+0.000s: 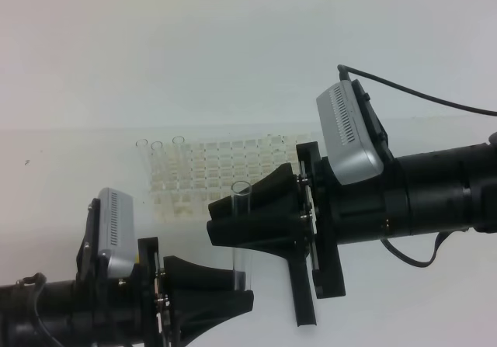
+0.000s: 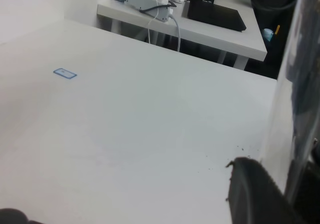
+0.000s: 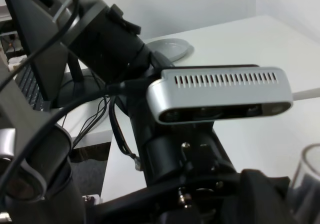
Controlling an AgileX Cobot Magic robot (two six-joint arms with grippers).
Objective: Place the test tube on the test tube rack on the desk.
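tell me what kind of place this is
Likely a lab or robotics test room: a white lattice test tube rack with clear glass tubes on a plain white desk, plus a second white table carrying a power strip.

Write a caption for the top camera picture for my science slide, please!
Two robot arms hold one clear test tube upright between them, in front of the white test tube rack on the desk.

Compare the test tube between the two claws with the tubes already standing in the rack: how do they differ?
The test tube stands in front of the test tube rack, off it, while the three racked tubes sit in holes along its left end. The test tube has the right claw around its upper part and the left claw at its lower end; no claw touches the racked tubes. All are clear, upright and open-topped.
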